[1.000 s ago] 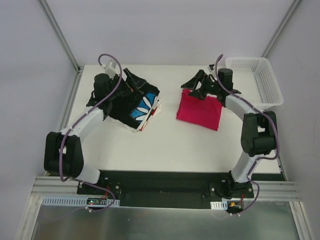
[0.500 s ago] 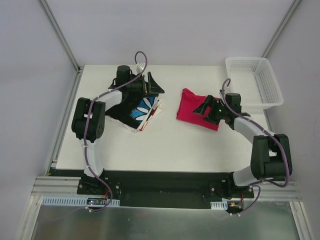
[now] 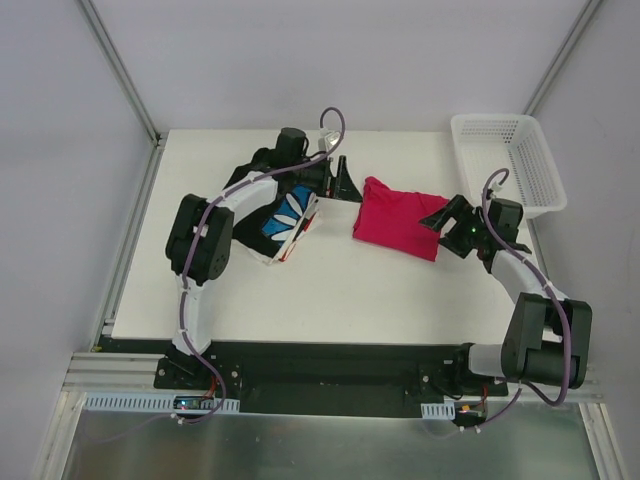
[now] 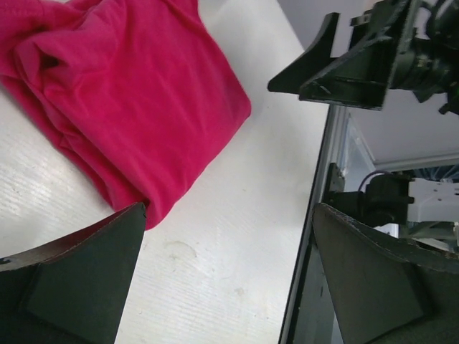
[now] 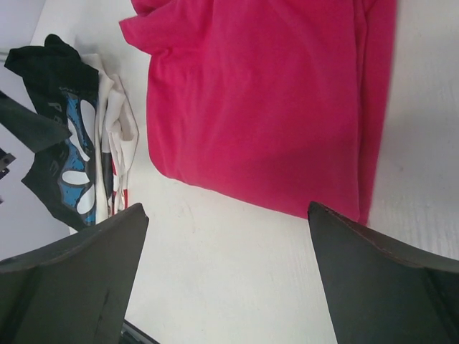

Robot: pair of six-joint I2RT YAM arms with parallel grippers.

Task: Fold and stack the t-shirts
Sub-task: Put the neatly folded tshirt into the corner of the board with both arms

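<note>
Overhead view first. The pink tee (image 3: pixel 398 218) lies folded to a rough rectangle on the table (image 3: pixel 330 290), right of centre and apart from the stack (image 3: pixel 285 215), where a black tee (image 3: pixel 262 205) sits on top. The left gripper (image 3: pixel 343 185) hangs in the gap between stack and pink tee. The right gripper (image 3: pixel 442 225) is at that tee's right edge. By my reading they flank it so as to take it from both sides and carry it to the stack. The basket (image 3: pixel 510 160) stands at the far right corner, out of the way. No writing can be read from here.

Left wrist view: the pink tee (image 4: pixel 129 107) fills the upper left, with its folded corner pointing toward the camera. This gripper's two fingers stand wide apart at the bottom corners with only bare table between them, so it holds nothing. The right gripper (image 4: pixel 344 64) shows across the tee, its jaws spread too. No label or tag is visible on the cloth.

Right wrist view: the pink tee (image 5: pixel 258 107) lies just ahead of the fingers, which are wide apart and empty. Its folded edge runs down the right side. Beyond it, the black tee (image 5: pixel 61 158) shows a blue-and-white petal print, with white and red cloth edges beneath. No letters or brand can be read.
</note>
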